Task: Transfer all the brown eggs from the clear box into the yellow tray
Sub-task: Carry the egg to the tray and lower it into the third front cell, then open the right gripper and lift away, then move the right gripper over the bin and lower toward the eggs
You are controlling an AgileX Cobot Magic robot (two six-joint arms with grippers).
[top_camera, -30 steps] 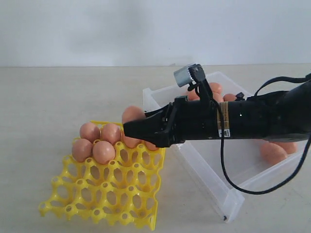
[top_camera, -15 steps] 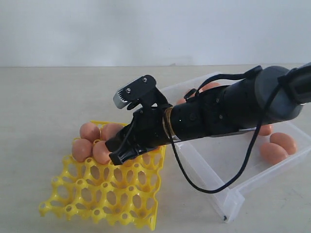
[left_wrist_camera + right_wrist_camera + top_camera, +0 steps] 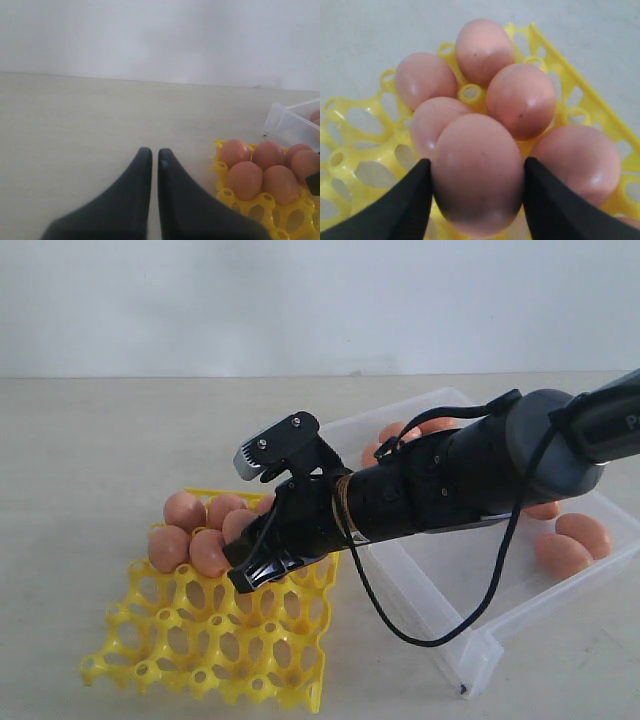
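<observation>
My right gripper (image 3: 477,187) is shut on a brown egg (image 3: 477,172), one black finger on each side, low over the yellow tray (image 3: 200,660). In the exterior view the gripper (image 3: 262,565) points down at the tray's far right part, next to several brown eggs (image 3: 185,510) seated in the far cups. More brown eggs (image 3: 562,552) lie in the clear box (image 3: 470,640) to the right, partly hidden by the arm. My left gripper (image 3: 151,152) is shut and empty, above bare table left of the tray (image 3: 265,200).
The tray's near rows of cups (image 3: 230,640) hold nothing. The clear box's near wall (image 3: 420,600) stands close to the tray's right edge. A black cable (image 3: 440,635) loops from the right arm over the box. Beige table (image 3: 100,440) surrounds both.
The right arm has swung from level to pointing down and has lowered the egg from above the tray's far edge to just over the cups. The left gripper is unchanged.
</observation>
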